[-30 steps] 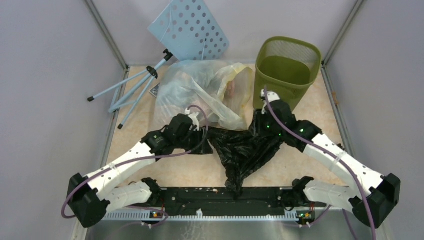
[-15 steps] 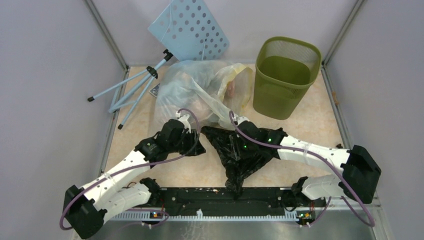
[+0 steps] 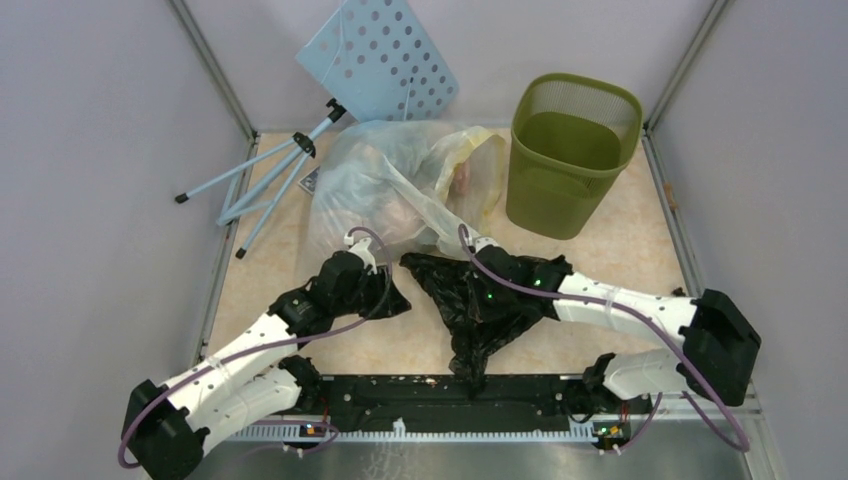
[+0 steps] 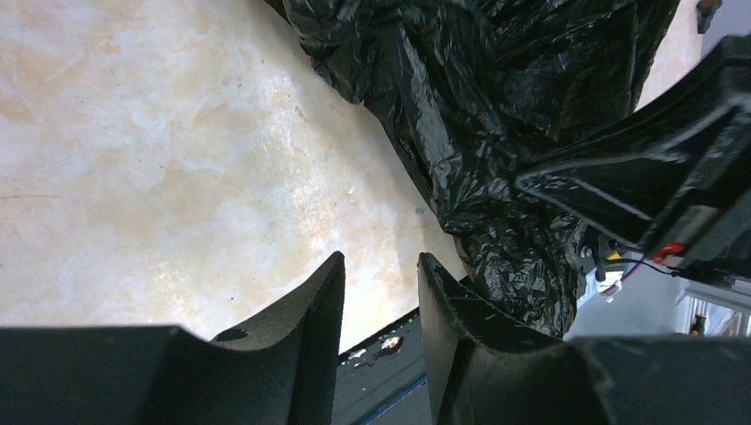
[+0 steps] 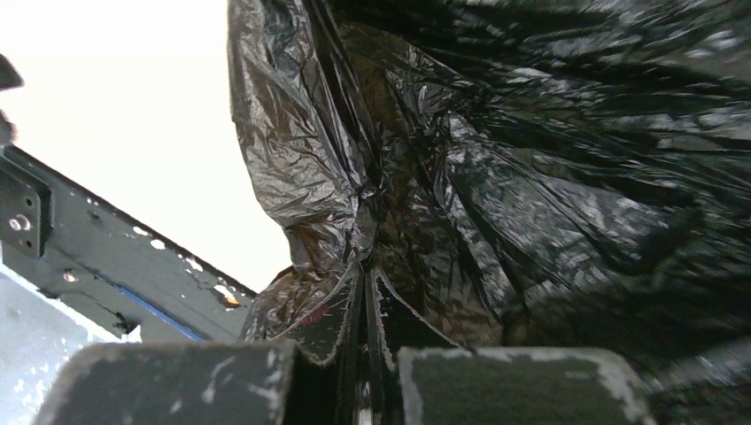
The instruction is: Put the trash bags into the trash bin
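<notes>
The black trash bag (image 3: 470,310) hangs crumpled in a triangle over the near middle of the table. My right gripper (image 3: 478,275) is shut on a pinched fold of it; in the right wrist view the jaws (image 5: 367,274) are pressed together with the bag (image 5: 496,159) bunched in and above them. My left gripper (image 3: 398,298) is just left of the bag, open and empty; its wrist view shows a bare gap between the fingers (image 4: 381,266), with the bag (image 4: 478,97) up and to the right. The olive-green trash bin (image 3: 570,150) stands upright at the back right, apart from both grippers.
A large translucent clear-yellowish plastic bag (image 3: 390,180) with things inside lies behind the grippers. A pale blue perforated board (image 3: 385,50) on thin stand legs (image 3: 270,170) leans at the back left. A black rail (image 3: 450,395) runs along the near edge. Grey walls enclose the table.
</notes>
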Controlling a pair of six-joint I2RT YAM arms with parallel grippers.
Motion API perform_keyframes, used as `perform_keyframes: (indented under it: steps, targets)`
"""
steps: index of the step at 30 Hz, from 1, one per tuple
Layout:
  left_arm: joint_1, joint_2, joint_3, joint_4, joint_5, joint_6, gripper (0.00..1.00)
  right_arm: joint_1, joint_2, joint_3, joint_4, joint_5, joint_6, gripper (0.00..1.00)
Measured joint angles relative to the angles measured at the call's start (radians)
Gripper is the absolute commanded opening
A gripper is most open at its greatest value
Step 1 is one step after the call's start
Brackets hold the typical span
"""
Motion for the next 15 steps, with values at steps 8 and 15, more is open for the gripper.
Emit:
perform_keyframes:
  steps: [8,15]
  targets:
    - [0.0,-0.023,-0.095,0.105,0.089,-0.056,0.41,-0.006,-0.155,0.219,-0.179,0.15,-0.024,0.0]
    - [0.0,-0.029,-0.204,0.252,0.179,-0.121,0.47,-0.079,-0.263,0.277,-0.272,0.199,-0.039,0.0]
